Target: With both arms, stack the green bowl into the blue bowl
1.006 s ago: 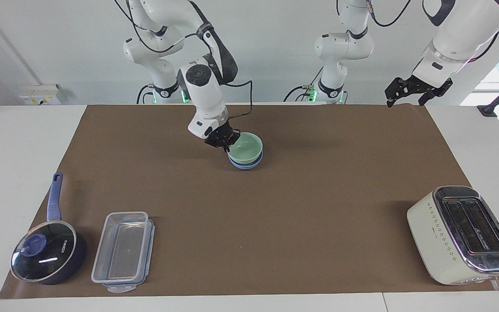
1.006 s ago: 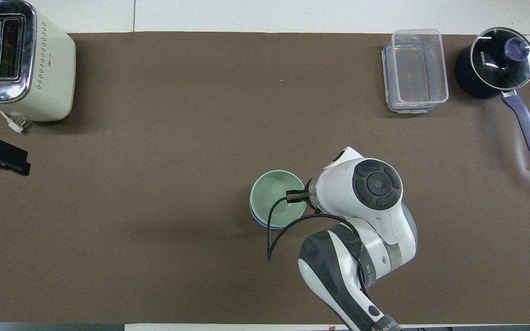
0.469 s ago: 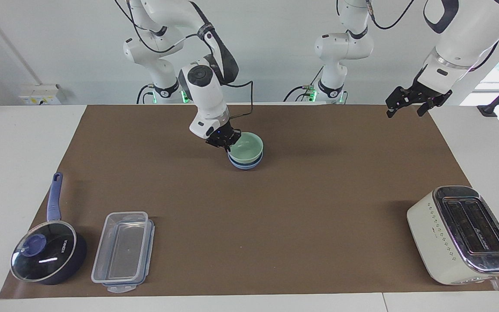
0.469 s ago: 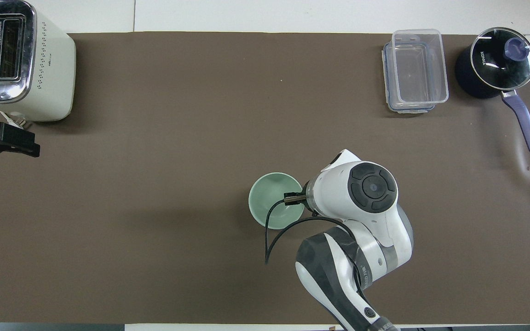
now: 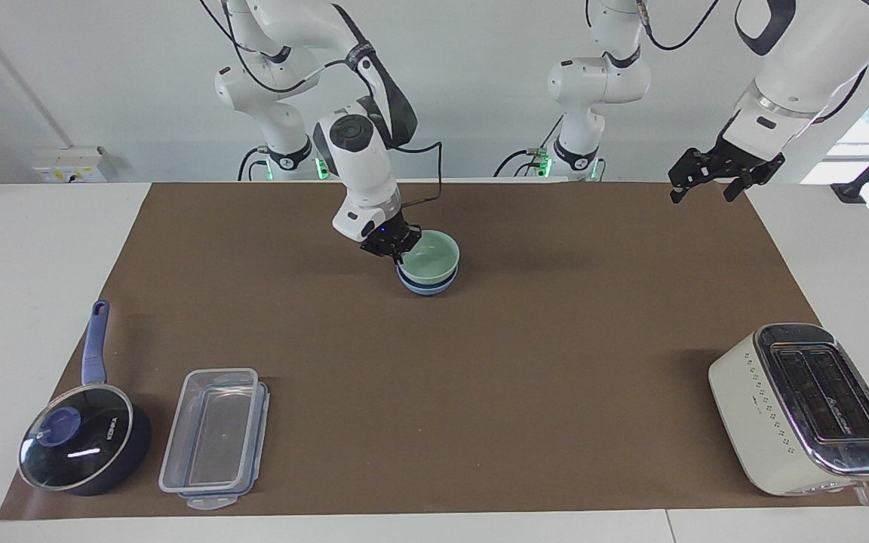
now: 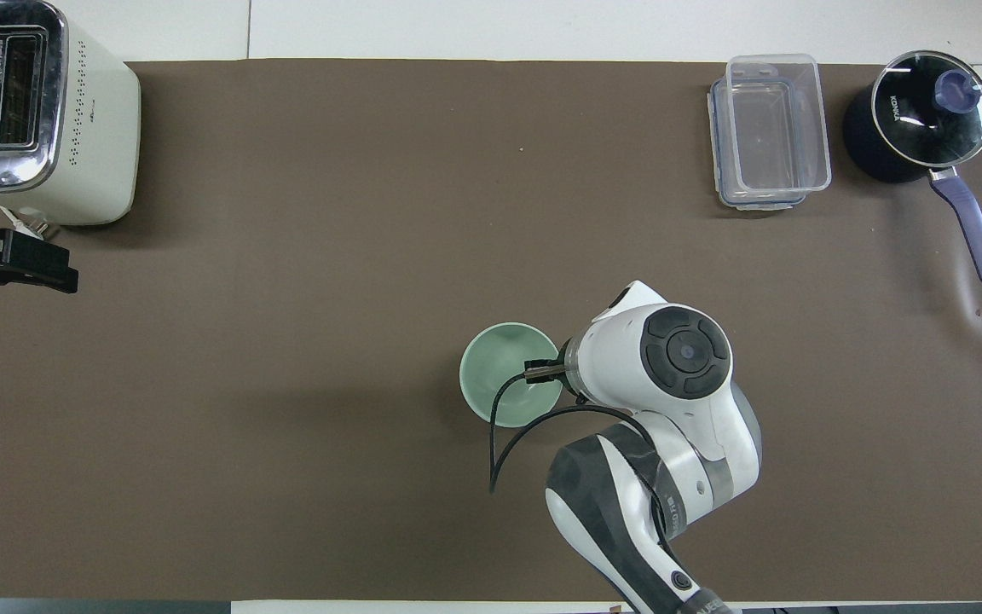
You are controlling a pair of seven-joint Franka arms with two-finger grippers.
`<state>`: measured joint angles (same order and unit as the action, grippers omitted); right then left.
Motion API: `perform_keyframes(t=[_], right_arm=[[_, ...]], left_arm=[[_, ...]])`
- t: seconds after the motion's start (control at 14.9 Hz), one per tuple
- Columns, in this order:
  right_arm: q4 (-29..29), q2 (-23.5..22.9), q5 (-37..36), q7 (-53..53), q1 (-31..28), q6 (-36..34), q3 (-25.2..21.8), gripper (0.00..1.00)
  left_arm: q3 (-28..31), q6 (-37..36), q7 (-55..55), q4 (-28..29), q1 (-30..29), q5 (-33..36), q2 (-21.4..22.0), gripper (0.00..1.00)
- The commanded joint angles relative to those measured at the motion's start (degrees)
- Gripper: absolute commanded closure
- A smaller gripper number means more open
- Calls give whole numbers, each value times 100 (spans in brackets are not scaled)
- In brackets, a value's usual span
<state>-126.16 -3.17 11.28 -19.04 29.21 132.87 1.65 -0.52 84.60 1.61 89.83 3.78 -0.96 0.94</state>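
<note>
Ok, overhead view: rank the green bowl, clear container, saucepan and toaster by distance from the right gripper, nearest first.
1. green bowl, nested in the blue bowl; the right gripper is shut on its rim.
2. clear container, toward the right arm's end.
3. saucepan, beside the container, nearer that end's edge.
4. toaster, at the left arm's end.

This is a robotics lab, staged with kitchen things rather than a real kitchen. Two white jointed robot arms (image 5: 359,162) with black cables are bolted at the edge of a plain white counter (image 5: 35,249) before a bare white wall. A flat brown paper mat (image 5: 525,354) covers the counter as a work area. On it stand household props: a cream two-slot toaster with a chrome top (image 5: 804,407), a clear plastic lidded food box (image 5: 212,437) and a dark blue saucepan with a glass lid (image 5: 80,445).
</note>
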Motion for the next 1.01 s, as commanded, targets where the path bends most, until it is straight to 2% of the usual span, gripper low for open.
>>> perform_keyframes(t=[0.0, 0.07, 0.27, 0.4, 0.74, 0.87, 0.94], right_arm=[[-58, 18, 14, -135, 23, 116, -16, 58], [-40, 18, 14, -144, 23, 99, -7, 15], [21, 79, 14, -144, -12, 2, -16, 6], [65, 333, 23, -144, -196, -321, -42, 1], [259, 931, 5, -56, -1135, -1008, -60, 0], [363, 1020, -73, -56, -1540, -1210, -77, 0], [512, 1020, -343, -56, -1768, -1376, -78, 0]], left_arm=[[-141, -84, -91, 34, -149, 43, 73, 0], [-150, -92, -82, 43, -141, 43, 90, 0], [-141, -189, -74, 52, -123, 43, 99, 0], [-141, -250, -65, 52, -123, 43, 117, 0], [-150, -286, -47, 122, -184, 34, 240, 0], [-150, -303, -65, 114, -202, 34, 240, 0], [-141, -303, -39, 113, -159, 34, 240, 0]])
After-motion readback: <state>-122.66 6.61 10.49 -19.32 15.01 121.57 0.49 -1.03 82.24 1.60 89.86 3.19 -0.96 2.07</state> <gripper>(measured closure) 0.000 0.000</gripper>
